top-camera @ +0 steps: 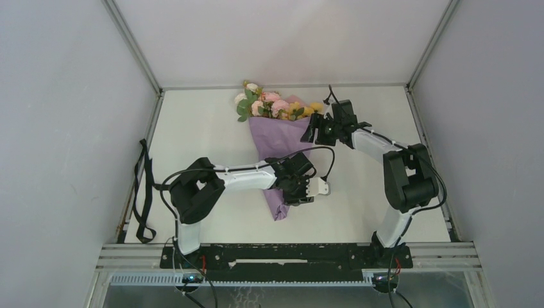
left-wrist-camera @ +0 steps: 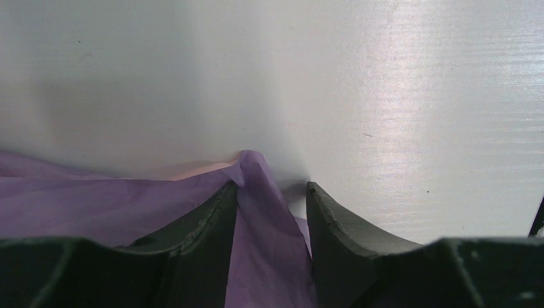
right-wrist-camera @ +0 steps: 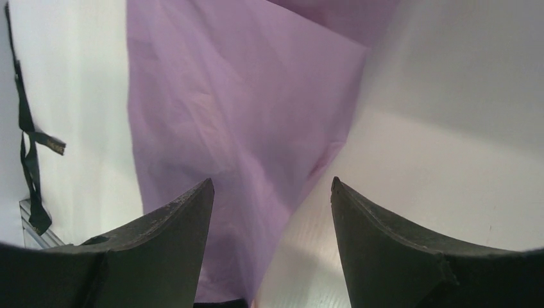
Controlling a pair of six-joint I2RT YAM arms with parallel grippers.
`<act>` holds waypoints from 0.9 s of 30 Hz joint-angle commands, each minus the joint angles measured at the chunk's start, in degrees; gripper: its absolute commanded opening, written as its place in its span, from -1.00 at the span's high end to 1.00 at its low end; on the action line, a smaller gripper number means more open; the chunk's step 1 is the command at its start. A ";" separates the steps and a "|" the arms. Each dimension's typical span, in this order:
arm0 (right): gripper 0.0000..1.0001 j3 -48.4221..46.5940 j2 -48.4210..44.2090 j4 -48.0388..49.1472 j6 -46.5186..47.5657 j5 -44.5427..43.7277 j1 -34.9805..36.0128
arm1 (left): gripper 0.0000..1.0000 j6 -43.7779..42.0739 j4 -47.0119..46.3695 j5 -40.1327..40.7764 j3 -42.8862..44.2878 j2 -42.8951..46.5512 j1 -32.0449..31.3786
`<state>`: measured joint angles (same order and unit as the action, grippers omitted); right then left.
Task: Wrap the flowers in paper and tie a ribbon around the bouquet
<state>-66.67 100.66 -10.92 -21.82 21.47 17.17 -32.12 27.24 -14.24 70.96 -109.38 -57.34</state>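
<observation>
On the bouquet (top-camera: pixel 285 138), left fingers (left-wrist-camera: pixel 192 240) part open; right fingers (right-wrist-camera: pixel 398 247) wide at its edge

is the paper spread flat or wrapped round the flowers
Wrapped: the paper forms a cone lying on the table, with the flowers poking out of its wide far end.

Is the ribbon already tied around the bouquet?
No, the ribbon lies loose at the left edge of the table, well apart from the bouquet.
</observation>
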 commanded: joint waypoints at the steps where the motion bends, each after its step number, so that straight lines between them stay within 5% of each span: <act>1: -0.52 0.14 3.62 3.66 -0.96 3.40 -1.03 | 0.03 -1.90 0.89 2.16 -3.37 -2.53 0.39; 5: -0.23 0.12 7.17 8.54 -4.02 10.71 -2.61 | 0.02 -1.90 0.80 2.01 -3.52 -2.36 0.45; 11: 1.00 0.09 9.45 13.42 -6.29 13.00 -4.49 | -0.03 -2.53 4.72 -0.56 -1.43 -1.40 0.60; 18: 1.00 0.14 12.32 15.72 -7.58 11.16 -5.14 | -0.24 -5.99 29.96 -14.05 13.55 5.64 1.81; 21: 1.00 0.14 12.86 15.95 -7.96 10.89 -5.06 | -0.22 -5.34 33.76 -18.95 16.94 6.55 4.87; 23: 1.00 0.14 12.82 15.64 -7.76 10.76 -4.82 | -0.09 -2.42 30.39 -19.68 15.86 6.94 7.97; 27: 1.00 0.14 12.55 14.91 -7.34 9.98 -4.62 | 0.51 2.24 23.25 -9.87 11.30 4.54 10.03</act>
<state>-66.26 113.62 1.50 -29.06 32.75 12.45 -33.41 53.10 -28.93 84.75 -103.98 -49.52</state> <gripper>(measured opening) 0.006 0.352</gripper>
